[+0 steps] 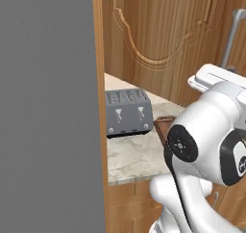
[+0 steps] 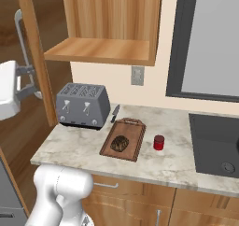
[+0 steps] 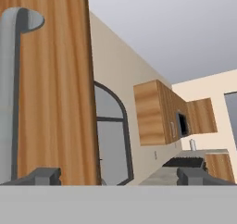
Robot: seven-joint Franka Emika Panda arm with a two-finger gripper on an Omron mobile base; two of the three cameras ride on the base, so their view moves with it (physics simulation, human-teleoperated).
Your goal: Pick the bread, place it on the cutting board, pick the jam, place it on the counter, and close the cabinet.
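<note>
On the counter [image 2: 84,148], I see the bread [image 2: 120,143] resting on the cutting board [image 2: 133,131], the jam [image 2: 159,142] just beside it. Gripper [image 3: 119,176] spread open at the open cabinet [image 2: 109,24] door's edge.

Your arm rises from the base and reaches up and to the left, well above the bench. Your hand [image 3: 118,174] is raised, its two fingertips [image 3: 44,176] spread wide apart with nothing between them.
</note>
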